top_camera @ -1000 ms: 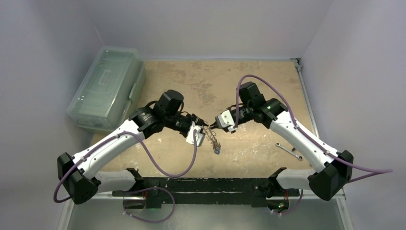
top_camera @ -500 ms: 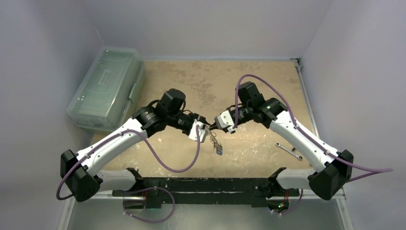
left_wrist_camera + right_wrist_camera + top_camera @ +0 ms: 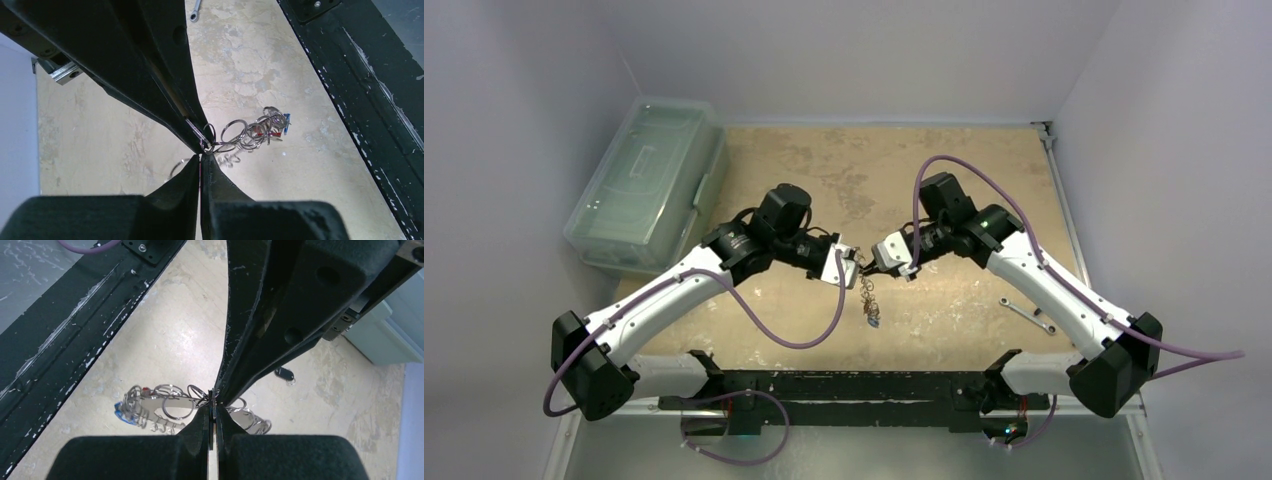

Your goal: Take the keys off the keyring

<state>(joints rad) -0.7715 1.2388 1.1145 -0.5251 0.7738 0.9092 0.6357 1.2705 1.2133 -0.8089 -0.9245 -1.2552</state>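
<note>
The keyring (image 3: 870,300) hangs as a tangle of silvery rings between both fingertips, above the table's middle. Its keys (image 3: 267,127), silvery with a red and a blue head, dangle at the lower end; the keys (image 3: 140,407) also show in the right wrist view. My right gripper (image 3: 873,266) is shut on a thin silvery edge of the keyring (image 3: 172,402). My left gripper (image 3: 854,268) meets it tip to tip and is shut on the ring wire right beside it (image 3: 222,140). I cannot tell which loop each one pinches.
A silver spanner (image 3: 1027,314) lies on the table at the right, and a black key fob (image 3: 284,373) lies beneath the grippers. A clear lidded box (image 3: 646,180) stands at the back left. The black frame (image 3: 864,385) runs along the near edge.
My left gripper has barely moved, still at the right gripper's tip, and its jaws have gone from part open to shut. The right gripper has stayed put.
</note>
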